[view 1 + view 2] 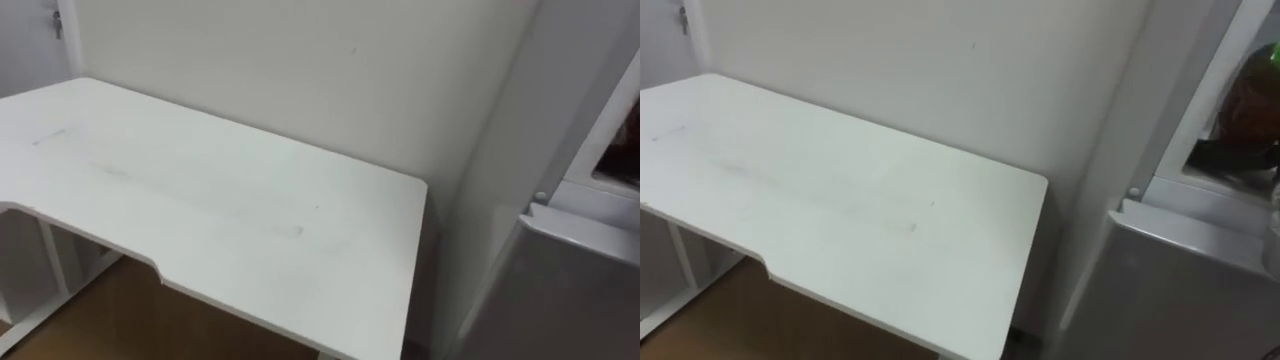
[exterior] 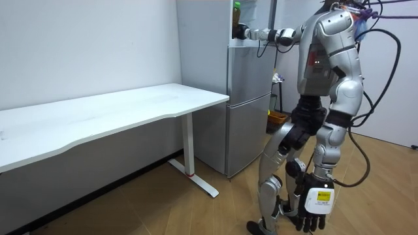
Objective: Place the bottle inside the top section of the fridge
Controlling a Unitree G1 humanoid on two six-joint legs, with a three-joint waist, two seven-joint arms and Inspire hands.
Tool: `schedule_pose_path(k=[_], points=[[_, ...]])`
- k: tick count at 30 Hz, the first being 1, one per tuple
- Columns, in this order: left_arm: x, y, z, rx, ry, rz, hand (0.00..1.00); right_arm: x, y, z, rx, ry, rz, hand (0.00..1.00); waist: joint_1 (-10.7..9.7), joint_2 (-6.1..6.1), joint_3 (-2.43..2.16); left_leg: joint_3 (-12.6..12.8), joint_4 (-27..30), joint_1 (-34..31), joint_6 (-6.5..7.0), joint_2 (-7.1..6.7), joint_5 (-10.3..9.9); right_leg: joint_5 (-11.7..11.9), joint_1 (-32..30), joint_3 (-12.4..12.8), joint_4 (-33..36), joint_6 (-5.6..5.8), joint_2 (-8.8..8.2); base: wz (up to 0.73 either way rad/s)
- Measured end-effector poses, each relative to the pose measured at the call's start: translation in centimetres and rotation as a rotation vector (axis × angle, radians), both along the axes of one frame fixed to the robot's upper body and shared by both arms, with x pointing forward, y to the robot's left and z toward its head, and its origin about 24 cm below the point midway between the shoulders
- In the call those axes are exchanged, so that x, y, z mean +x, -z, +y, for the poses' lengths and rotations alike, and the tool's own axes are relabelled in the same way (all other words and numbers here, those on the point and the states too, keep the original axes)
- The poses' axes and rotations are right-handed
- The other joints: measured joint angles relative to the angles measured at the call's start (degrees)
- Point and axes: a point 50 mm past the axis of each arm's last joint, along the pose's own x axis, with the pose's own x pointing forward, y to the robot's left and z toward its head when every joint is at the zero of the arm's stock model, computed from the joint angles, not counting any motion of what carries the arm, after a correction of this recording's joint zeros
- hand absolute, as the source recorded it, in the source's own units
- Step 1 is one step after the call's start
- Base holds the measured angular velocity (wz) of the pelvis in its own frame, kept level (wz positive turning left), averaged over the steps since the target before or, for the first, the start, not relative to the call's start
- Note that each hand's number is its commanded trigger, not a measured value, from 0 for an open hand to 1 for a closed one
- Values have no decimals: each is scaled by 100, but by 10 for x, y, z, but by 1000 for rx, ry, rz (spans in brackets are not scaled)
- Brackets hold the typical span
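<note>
We stand at the grey fridge (image 2: 248, 98) beside a white table (image 1: 230, 200). Our right hand (image 2: 243, 31) is releasing the bottle (image 1: 1248, 85) in the upper compartment, and our left hand (image 2: 312, 203) hangs relaxed.

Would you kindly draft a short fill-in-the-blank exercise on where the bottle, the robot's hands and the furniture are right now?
1. The bottle is raised to the ___ compartment of the fridge.
2. The hand releasing it is the robot's ___ one.
3. The left hand hangs by the robot's leg and holds ___.
4. The white table stands on the room view's ___ of the fridge.

Missing words: upper; right; nothing; left.
</note>
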Motion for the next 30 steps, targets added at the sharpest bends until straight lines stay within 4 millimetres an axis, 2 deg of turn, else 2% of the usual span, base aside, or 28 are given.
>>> schedule_pose_path(k=[5, 9, 23, 30], points=[[1, 0, 1, 3, 3, -4, 0, 0, 5, 2, -23, -35, 23, 0, -33, -35, -27, 27, -60, 75, -7, 4, 6, -1, 59, 38, -54, 0, 4, -1], [1, 0, 1, 2, 4, -1, 0, -2, 13, 1, -30, -63, 55, 0, -31, -118, -87, 54, -101, 127, -7, 3, 6, 3, 97, 56, -86, 4, 7, 0], [1, 0, 0, -6, 10, -1, 0, -1, 14, 4, -16, -134, 67, 0, -81, -120, -87, 108, -192, 272, -9, 0, 3, 5, 249, 88, -105, 16, 5, -1], [-3, 0, -1, -16, -20, -10, 0, -9, 16, -17, 243, -182, 10, 0, -31, -113, -77, 97, -131, 286, 0, 5, -42, -1, 327, 35, -157, 31, 14, 3]])
